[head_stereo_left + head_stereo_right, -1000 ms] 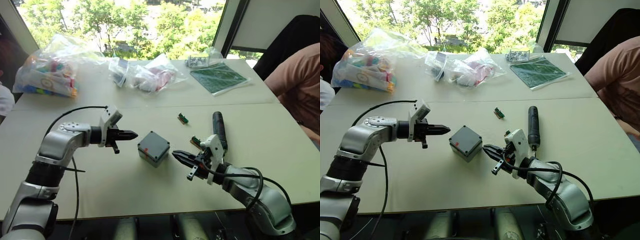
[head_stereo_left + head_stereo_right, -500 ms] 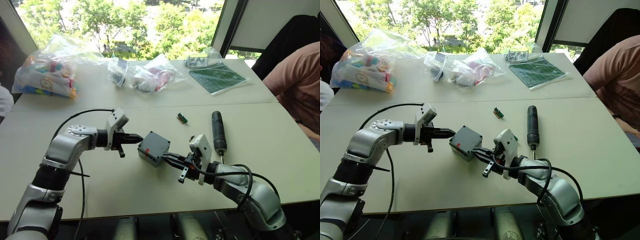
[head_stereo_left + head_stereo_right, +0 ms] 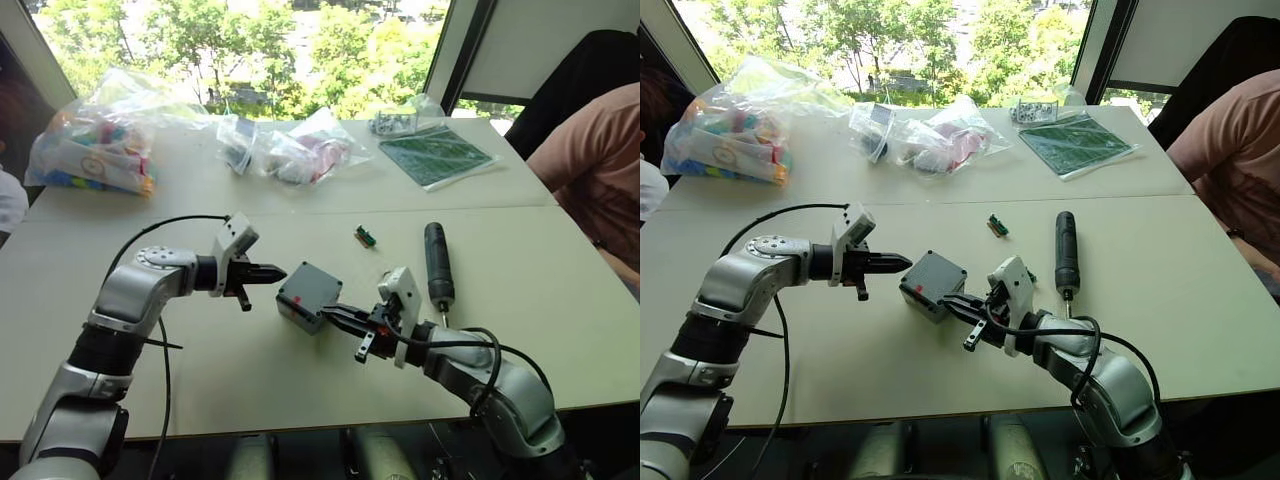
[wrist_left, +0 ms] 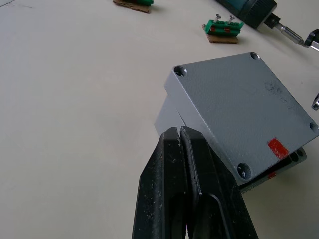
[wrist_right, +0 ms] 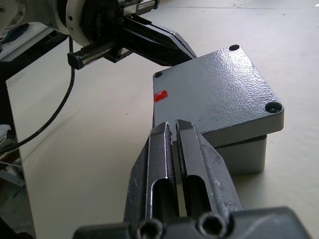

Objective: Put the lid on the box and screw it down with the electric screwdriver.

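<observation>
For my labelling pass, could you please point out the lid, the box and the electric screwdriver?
lid (image 4: 241, 107): left wrist view, its flat top.
box (image 5: 246, 157): right wrist view, side wall under the lid.
electric screwdriver (image 3: 437, 258): left eye view, black handle.

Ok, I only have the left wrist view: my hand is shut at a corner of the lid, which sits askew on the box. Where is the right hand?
Observer: The right hand is at the opposite side of the lid, fingers shut, tips at its edge.
Operator: And the electric screwdriver? I see just its tip.
Observer: The electric screwdriver lies on the table beyond the right arm, with its bit pointing toward the robot. Neither hand holds it.
Operator: Anyone nearby?
Observer: A person sits at the table's right side.
</observation>
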Controlling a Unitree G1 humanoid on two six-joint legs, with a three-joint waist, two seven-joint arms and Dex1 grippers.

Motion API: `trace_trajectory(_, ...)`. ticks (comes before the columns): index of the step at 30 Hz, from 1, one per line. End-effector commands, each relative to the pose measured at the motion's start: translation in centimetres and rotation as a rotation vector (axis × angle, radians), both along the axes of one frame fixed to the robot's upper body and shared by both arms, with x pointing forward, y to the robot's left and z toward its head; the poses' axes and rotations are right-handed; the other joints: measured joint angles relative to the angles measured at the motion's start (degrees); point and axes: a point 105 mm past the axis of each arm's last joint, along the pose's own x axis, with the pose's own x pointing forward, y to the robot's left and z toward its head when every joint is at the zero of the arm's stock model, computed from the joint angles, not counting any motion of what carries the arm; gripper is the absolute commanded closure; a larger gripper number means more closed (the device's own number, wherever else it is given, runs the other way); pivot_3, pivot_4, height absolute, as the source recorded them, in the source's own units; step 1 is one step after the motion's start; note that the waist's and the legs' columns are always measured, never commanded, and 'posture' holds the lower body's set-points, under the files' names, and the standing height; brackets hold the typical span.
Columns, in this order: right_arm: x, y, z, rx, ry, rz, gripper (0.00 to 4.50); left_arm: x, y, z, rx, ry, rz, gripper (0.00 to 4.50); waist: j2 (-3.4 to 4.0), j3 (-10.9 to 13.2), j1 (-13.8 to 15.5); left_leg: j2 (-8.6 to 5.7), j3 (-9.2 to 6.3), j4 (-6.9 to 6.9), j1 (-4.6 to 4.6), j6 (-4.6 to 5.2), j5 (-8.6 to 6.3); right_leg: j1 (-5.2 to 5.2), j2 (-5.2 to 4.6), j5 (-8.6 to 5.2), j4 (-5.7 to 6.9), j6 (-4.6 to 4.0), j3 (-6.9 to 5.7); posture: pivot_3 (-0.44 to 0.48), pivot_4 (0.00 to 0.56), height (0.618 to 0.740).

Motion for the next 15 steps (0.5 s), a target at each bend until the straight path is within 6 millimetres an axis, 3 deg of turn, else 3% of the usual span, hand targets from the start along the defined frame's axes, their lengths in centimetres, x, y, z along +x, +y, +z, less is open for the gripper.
trace_trajectory(1, 0.1, -0.3, 1.7, 0.036, -0.069, -0.007, 4.37, 0.6, -0.1, 1.5, -0.016, -0.068, 0.0, 4.5, 0.0, 0.0, 0.0, 0.0, 0.0, 0.0, 0.0, 0.0, 0.0, 0.0, 0.0, 0.0, 0.0, 0.0, 0.0, 0.0, 0.15, 0.74)
trace_trajectory(5, 1.7, -1.5, 2.1, 0.018, -0.132, -0.103, 4.37, 0.7, -0.3, 1.7, -0.022, -0.074, -0.002, 4.5, 0.0, 0.0, 0.0, 0.0, 0.0, 0.02, 0.01, 0.0, 0.0, 0.0, 0.0, 0.0, 0.02, 0.01, 0.0, 0.0, 0.15, 0.74)
trace_trajectory(15, 1.5, -1.8, 0.3, -0.054, -0.118, -0.082, 4.37, 0.4, -0.5, 1.7, -0.023, -0.07, -0.018, 4.5, 0.0, 0.0, 0.0, 0.0, 0.01, -0.02, 0.0, 0.0, 0.0, 0.0, 0.0, 0.02, 0.01, -0.02, 0.0, 0.0, 0.15, 0.74)
